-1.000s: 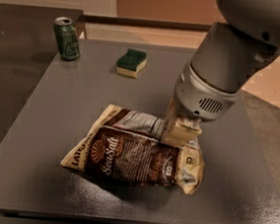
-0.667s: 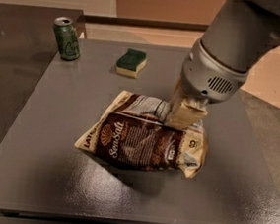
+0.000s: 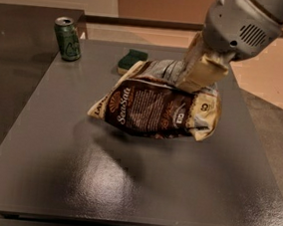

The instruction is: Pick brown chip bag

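The brown chip bag point(image 3: 155, 104), dark brown and tan with "Sea Salt" print, hangs in the air above the dark table point(image 3: 124, 183). Its shadow lies on the tabletop below and to the left. My gripper point(image 3: 198, 70) comes down from the upper right and is shut on the bag's top edge. Its cream-coloured fingers point(image 3: 205, 71) pinch the crinkled top. The grey arm housing point(image 3: 240, 24) sits above them.
A green can point(image 3: 67, 39) stands at the table's far left corner. A green and yellow sponge point(image 3: 130, 60) lies behind the bag, partly hidden by it. A lower dark surface lies to the left, and floor shows to the right.
The bag was lying on the table with the gripper on its right end. Now the gripper has risen and the bag hangs off the surface.
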{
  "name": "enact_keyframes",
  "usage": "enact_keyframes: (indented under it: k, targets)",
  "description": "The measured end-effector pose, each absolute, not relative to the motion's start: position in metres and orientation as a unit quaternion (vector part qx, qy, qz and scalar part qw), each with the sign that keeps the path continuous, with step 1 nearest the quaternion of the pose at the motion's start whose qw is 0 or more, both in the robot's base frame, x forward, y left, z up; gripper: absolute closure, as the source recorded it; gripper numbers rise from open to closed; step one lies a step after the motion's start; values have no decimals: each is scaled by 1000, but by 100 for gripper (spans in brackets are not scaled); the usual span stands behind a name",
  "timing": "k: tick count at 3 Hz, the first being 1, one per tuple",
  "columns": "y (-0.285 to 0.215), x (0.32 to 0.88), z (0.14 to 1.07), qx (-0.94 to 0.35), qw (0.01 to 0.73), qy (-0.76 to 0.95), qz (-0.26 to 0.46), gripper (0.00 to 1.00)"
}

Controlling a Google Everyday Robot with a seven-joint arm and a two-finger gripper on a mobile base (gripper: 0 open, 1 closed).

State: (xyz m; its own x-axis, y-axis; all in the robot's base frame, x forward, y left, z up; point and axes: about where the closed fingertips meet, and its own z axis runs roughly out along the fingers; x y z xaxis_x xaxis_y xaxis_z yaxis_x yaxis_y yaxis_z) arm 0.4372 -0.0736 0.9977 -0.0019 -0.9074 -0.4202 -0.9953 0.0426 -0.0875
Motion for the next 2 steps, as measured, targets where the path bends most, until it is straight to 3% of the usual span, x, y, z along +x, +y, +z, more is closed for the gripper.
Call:
enact_keyframes:
  k: [1, 2]
  targets:
    - [-71, 438, 1034, -688, 230, 677, 125, 100]
    - [-70, 438, 1035, -688, 231, 677, 124, 100]
